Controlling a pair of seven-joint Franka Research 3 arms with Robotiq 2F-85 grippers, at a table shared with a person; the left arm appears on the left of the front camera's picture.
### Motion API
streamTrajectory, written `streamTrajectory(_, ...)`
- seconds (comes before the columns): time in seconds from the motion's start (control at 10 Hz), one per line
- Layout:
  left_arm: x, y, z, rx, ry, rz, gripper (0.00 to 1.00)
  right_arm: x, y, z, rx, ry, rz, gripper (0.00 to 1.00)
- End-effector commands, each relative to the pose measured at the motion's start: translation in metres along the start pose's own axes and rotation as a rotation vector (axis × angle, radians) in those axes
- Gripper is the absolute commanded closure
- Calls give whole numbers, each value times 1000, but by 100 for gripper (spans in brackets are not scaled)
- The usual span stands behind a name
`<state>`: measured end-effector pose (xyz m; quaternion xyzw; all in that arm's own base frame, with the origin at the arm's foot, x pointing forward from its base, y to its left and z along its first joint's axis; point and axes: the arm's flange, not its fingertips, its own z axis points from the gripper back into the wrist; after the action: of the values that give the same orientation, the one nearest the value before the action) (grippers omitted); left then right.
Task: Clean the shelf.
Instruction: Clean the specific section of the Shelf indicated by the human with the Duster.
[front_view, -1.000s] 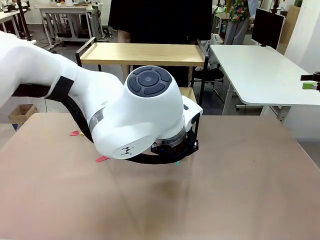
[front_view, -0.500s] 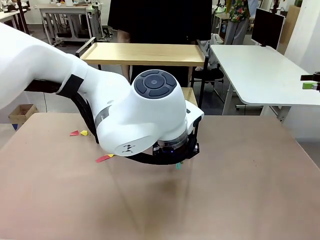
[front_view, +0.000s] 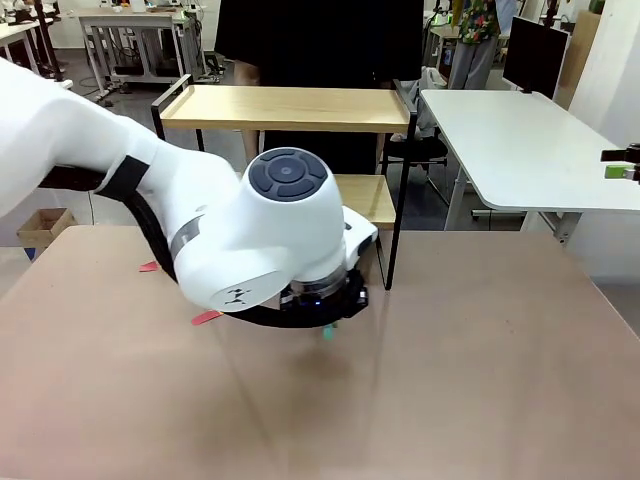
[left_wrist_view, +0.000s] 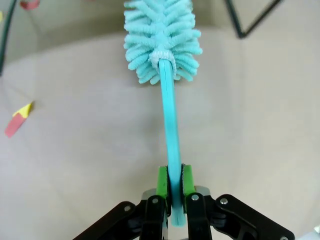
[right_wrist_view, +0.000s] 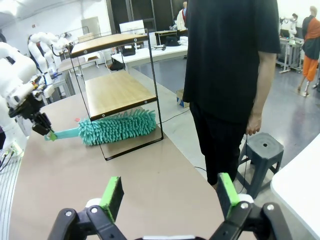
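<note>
- Left gripper (left_wrist_view: 174, 181): green pads clenched on the slim handle of a teal chenille duster (left_wrist_view: 168, 105), fluffy head (left_wrist_view: 162, 40) out ahead.
- Right gripper (right_wrist_view: 170, 196): released, pads spread wide, nothing between them. Parked well right of the work, over the brown tabletop (front_view: 480, 380).
- Change over the last second: left wrist was farther right, covering the shelf's right front leg. It has now swung back left and nearer, and that leg shows again.
- Reading: one side-to-side stroke just finished, so wiping is under way, not setup. Only the lowest level looks worked; both boards probably remain.
- Two-tier shelf of light wooden boards in a thin black metal frame (front_view: 285, 107): upright at the table's far edge, just in front of a person in a black shirt (right_wrist_view: 230, 60).
- Shelf long axis runs left to right, open front facing the near side.
- Duster long axis runs near to far, about level and low over the table, head pointing far.
- In the right wrist view the head sits under the lower board, inside the right end frame. It seems to rest on the tabletop; contact not certain.
- Red paper scraps (front_view: 205, 318) lie on the table left of the gripper, apart from the duster.
</note>
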<state>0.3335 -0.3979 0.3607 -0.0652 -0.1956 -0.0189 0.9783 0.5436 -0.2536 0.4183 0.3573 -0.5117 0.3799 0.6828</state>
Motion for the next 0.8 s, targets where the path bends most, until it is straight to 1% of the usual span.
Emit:
streamTrajectory(0.0, -5, 47, 16, 63, -17, 27, 86, 2, 2, -1, 3, 4, 4, 0)
streamTrajectory(0.2, -8, 107, 17, 158, -25, 81, 86, 2, 2, -1, 3, 4, 4, 0)
streamTrajectory(0.4, -12, 153, 23, 245, -49, 126, 86, 2, 2, -1, 3, 4, 4, 0)
streamTrajectory(0.5, -11, 171, 32, 285, -71, 151, 86, 2, 2, -1, 3, 4, 4, 0)
streamTrajectory(0.7, -11, 183, 48, 318, -122, 170, 86, 2, 2, -1, 3, 4, 4, 0)
